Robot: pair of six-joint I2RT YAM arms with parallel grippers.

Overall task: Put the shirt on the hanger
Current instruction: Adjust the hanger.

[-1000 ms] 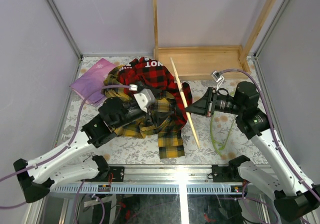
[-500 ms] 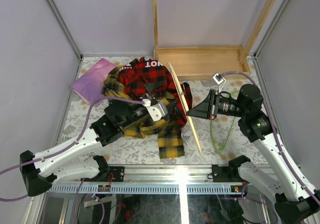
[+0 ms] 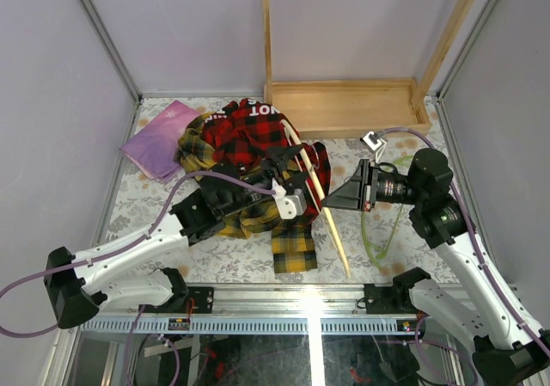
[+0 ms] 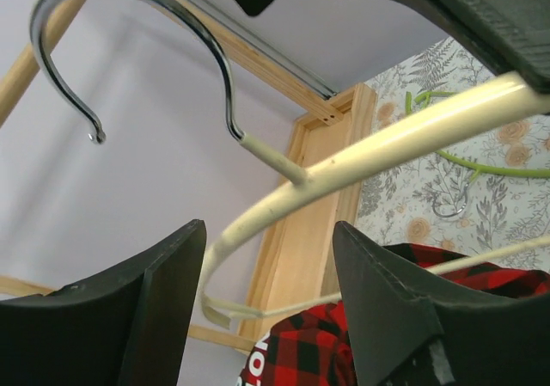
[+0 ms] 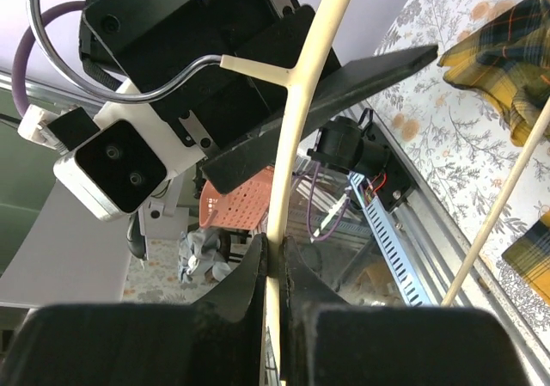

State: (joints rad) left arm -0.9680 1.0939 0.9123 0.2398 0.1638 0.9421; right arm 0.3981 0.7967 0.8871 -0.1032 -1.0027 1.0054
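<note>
The shirt [image 3: 292, 242], yellow-and-black plaid, lies crumpled mid-table, mostly under a red-and-black plaid garment [image 3: 258, 132]; a corner of the shirt shows in the right wrist view [image 5: 507, 68]. The hanger [image 3: 367, 235], thin and yellow-green, lies flat on the table under my right arm, and it shows in the left wrist view [image 4: 481, 158]. My right gripper [image 5: 275, 266] is shut on a cream hanger [image 3: 314, 180] and holds it tilted above the clothes. My left gripper [image 4: 266, 317] is open and empty, close to the cream hanger's hook [image 4: 155, 25].
A purple cloth [image 3: 159, 137] lies at the back left. A wooden tray [image 3: 344, 102] with upright posts stands at the back. Grey walls close the left and right sides. The metal rail with the arm bases runs along the near edge.
My left arm has swung right across the clothes, up to the cream hanger. My right gripper has shifted slightly, and the cream hanger's far end has moved left.
</note>
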